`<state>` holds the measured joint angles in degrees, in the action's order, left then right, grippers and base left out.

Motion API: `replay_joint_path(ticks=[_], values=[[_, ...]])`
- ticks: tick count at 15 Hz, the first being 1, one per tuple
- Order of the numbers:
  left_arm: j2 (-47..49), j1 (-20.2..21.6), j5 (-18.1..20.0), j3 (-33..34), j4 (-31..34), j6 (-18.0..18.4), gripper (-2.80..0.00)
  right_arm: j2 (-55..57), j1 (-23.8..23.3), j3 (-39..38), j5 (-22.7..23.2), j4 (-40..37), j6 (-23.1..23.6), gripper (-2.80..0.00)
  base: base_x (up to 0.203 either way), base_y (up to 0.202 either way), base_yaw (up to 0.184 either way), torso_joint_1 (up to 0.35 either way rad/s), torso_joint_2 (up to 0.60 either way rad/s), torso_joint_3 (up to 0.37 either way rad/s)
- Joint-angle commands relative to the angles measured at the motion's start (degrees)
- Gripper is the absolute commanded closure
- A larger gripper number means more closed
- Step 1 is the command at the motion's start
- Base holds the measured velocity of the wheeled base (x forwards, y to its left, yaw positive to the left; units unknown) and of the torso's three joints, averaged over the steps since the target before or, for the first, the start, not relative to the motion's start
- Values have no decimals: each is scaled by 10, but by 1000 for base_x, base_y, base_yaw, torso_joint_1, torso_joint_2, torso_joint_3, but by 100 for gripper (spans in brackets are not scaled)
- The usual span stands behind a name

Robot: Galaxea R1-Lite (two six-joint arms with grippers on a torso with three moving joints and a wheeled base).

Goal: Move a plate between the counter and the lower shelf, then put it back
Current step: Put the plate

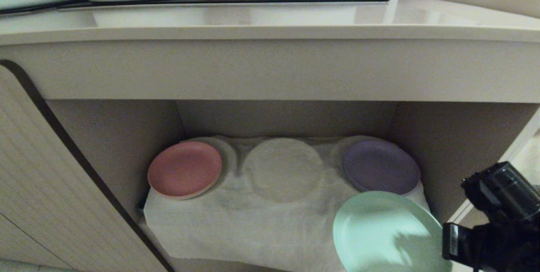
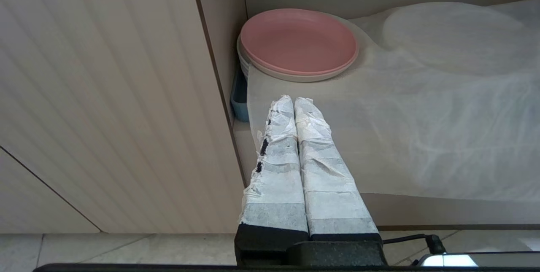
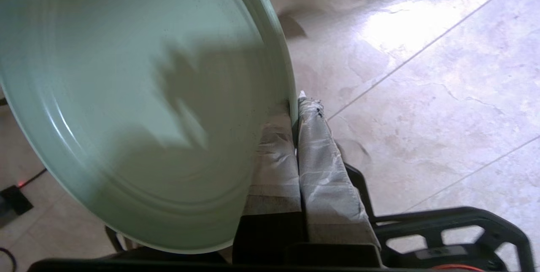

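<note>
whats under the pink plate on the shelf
A cream plate's rim shows beneath the pink plate, both resting on the white cloth. Whatever forms the bump underneath is covered.

My left gripper (image 2: 294, 102) has two long tapering fingers (image 2: 276, 171) wrapped in white, crinkled tape, frayed at the tips, with small black marks along one edge; they rise from a black textured base at the bottom of the frame, where a thin black cable trails off to the lower right. My right gripper (image 3: 296, 107) wears the same wrinkled white wrapping over a black mount with open, angular cut-outs at the lower right. In the head view my right arm (image 1: 498, 217) is glossy black, with a white label.
</note>
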<state>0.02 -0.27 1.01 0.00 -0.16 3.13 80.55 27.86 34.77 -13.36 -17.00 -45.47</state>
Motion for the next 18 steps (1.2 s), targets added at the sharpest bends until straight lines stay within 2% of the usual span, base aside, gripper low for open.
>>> replay_joint_path(ticks=[1,6,14,18], values=[[0,0,0,0,0,0,0,-42,0,-28,0,-2,1,0,0,0,0,0,0,0],[0,0,0,0,0,0,0,-111,0,-104,4,-8,22,0,0,0,0,0,0,0],[0,0,0,0,0,0,0,-178,1,-167,62,-6,25,0,0,0,0,0,0,0],[0,0,0,0,0,0,0,-207,1,-208,62,-8,28,0,0,0,0,0,0,0]])
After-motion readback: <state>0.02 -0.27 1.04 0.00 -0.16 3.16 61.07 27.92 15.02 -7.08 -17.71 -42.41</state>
